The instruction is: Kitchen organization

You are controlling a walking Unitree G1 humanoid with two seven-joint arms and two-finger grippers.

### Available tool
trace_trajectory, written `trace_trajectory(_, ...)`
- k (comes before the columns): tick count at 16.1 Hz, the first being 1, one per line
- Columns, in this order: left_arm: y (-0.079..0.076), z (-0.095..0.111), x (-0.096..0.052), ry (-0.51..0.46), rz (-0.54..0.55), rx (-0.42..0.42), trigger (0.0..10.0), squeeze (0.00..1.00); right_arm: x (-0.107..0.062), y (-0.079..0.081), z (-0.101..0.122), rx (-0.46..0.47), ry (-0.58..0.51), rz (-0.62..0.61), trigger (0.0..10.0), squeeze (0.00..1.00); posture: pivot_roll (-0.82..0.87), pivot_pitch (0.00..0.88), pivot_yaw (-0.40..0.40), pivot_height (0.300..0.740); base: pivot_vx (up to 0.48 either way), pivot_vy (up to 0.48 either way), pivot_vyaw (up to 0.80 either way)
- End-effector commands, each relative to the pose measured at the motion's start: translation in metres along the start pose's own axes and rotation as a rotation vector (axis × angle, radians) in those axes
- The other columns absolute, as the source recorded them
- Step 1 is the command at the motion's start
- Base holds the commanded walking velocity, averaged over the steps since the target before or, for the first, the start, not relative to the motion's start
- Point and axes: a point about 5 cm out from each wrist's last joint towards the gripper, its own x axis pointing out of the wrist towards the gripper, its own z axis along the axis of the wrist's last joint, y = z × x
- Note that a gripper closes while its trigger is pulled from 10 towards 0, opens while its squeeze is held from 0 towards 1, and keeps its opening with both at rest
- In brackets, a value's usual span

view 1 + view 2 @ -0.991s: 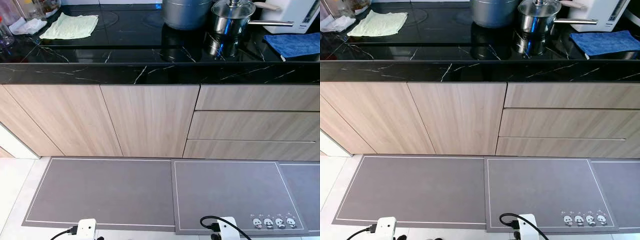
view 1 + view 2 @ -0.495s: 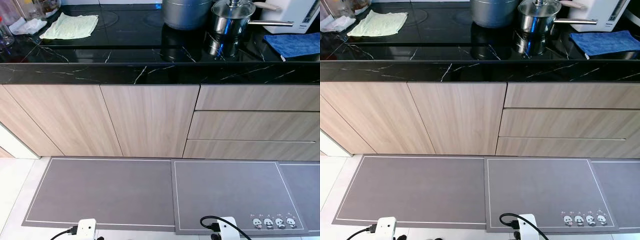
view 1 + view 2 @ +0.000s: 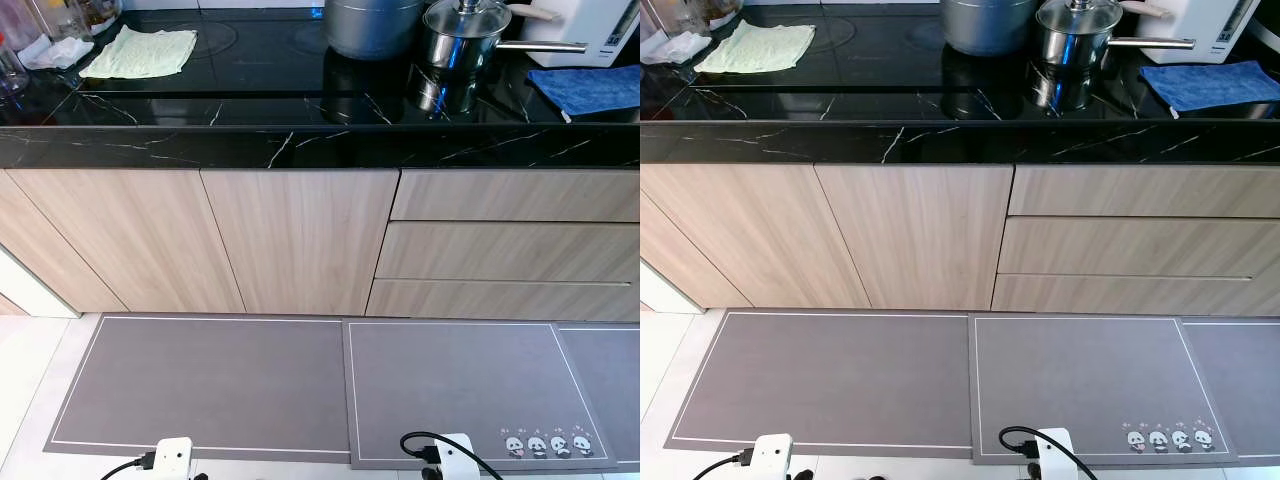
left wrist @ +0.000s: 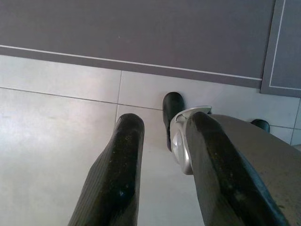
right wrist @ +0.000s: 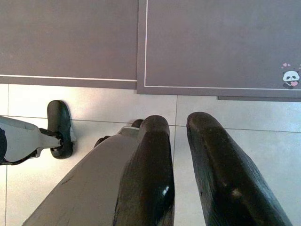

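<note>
A black marble counter [image 3: 300,145] runs across in front of me. On it lie a pale green cloth [image 3: 140,52] at the left and a blue cloth [image 3: 590,88] at the right. A lidded steel saucepan [image 3: 465,35] stands beside a large grey pot [image 3: 372,25] on the cooktop. My left gripper [image 4: 164,117] hangs over the tiled floor, open by a narrow gap with nothing between its fingers. My right gripper [image 5: 178,120] hangs the same way near the mat's edge, also open and empty.
Wooden cabinet doors [image 3: 300,240] and drawers [image 3: 510,250] sit below the counter. Three grey mats [image 3: 210,385] [image 3: 460,390] cover the floor before them. A white appliance [image 3: 590,25] stands at the back right. Glassware [image 3: 10,70] and a crumpled white cloth [image 3: 55,52] sit far left.
</note>
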Motion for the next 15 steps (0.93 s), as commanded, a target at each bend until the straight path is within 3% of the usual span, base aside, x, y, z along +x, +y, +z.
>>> trace_trajectory(1,0.0290,-0.0094,-0.0057,0.064,0.007,0.031,10.0,0.00,0.0107,0.0124,0.0410,0.080,-0.014,0.095,10.0,0.00,0.06,0.079,-0.033,0.740,0.000,0.000,0.00)
trace_trajectory(8,0.0290,-0.0094,-0.0057,0.064,0.007,0.031,10.0,0.00,0.0107,0.0124,0.0410,0.080,-0.014,0.095,10.0,0.00,0.06,0.079,-0.033,0.740,0.000,0.000,0.00)
trace_trajectory(10,0.0233,-0.0076,-0.0038,0.072,0.011,0.082,10.0,0.00,0.0104,0.0141,0.0385,0.043,-0.003,0.108,10.0,0.00,0.05,0.045,-0.035,0.740,0.000,0.000,0.00)
trace_trajectory(15,0.0194,-0.0087,-0.0034,0.079,-0.001,0.067,10.0,0.00,0.0105,0.0144,0.0390,0.042,0.000,0.114,10.0,0.00,0.05,0.055,-0.037,0.740,0.000,0.000,0.00)
